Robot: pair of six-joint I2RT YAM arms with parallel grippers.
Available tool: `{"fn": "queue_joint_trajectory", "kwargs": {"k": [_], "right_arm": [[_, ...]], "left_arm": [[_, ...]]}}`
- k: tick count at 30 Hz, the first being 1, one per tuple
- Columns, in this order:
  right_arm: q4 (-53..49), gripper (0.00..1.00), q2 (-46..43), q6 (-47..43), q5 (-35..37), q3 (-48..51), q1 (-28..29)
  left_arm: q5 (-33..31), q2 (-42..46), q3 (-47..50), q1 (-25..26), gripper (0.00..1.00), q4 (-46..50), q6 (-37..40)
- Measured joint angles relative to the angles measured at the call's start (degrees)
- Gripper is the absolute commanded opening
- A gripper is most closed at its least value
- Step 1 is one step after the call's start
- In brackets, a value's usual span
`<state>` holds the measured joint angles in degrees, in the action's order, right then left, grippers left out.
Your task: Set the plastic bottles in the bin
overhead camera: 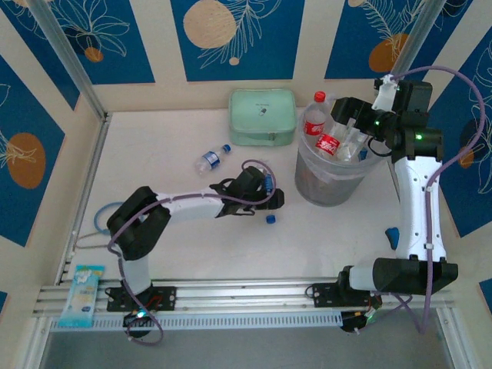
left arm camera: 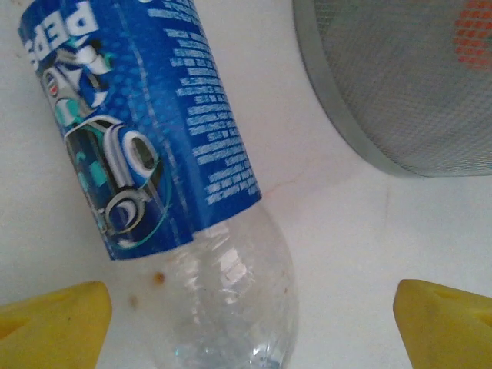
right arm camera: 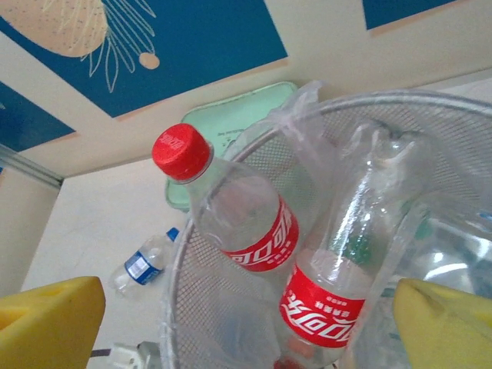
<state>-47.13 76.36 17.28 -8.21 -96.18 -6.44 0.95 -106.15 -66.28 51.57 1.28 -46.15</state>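
A clear bottle with a blue Pepsi label (left arm camera: 146,131) lies on the white table, its bare shoulder between the yellow fingertips (left arm camera: 54,317) of my left gripper (left arm camera: 250,327), which stands open around it. Seen from above, the left gripper (overhead camera: 267,197) is at mid-table, left of the bin (overhead camera: 332,178). The mesh bin (right arm camera: 223,307), lined with a clear bag, holds several bottles, among them a red-capped one (right arm camera: 234,207) and another red-labelled one (right arm camera: 327,304). My right gripper (overhead camera: 347,115) hovers open over the bin's far rim. A small blue-capped bottle (overhead camera: 209,159) lies alone on the table.
A mint-green case (overhead camera: 263,116) sits at the back, left of the bin. The Pepsi bottle's blue cap (overhead camera: 270,219) lies just in front of the left gripper. The bin's mesh wall (left arm camera: 400,84) is close on the left gripper's right. A packet (overhead camera: 81,296) rests on the near rail.
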Motion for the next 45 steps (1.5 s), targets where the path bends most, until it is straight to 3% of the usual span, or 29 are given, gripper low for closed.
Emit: {"fn": "queue_joint_trajectory", "kwargs": {"k": [9,13,18,23,31,39,45], "right_arm": [[0.8,0.93,-4.5,0.6,-3.1,4.3,0.1],[1.7,0.92,-7.2,1.0,-4.6,6.5,0.4],[2.8,0.92,-8.7,1.2,-6.6,7.3,0.5],[5.4,0.93,-9.1,1.2,-13.3,9.5,2.0],[5.6,0.93,-8.0,-2.8,-20.6,10.1,12.1],[7.3,0.94,-2.0,-3.3,-20.5,10.3,23.5],[9.7,0.94,3.8,-2.8,-21.3,10.8,26.3]], "left_arm": [[-4.2,-3.0,-2.8,0.1,0.54,6.7,4.1],[-6.4,-1.7,-2.8,0.1,0.45,10.4,7.2],[-7.5,1.7,-2.8,0.0,0.39,14.4,12.1],[-7.5,6.5,-2.0,-0.9,0.36,15.8,15.0],[-5.9,21.0,5.0,-4.3,0.32,13.4,20.9],[0.0,33.7,13.8,-5.1,0.29,3.5,26.2],[3.2,37.2,17.7,-5.2,0.29,-1.0,28.3]]}}
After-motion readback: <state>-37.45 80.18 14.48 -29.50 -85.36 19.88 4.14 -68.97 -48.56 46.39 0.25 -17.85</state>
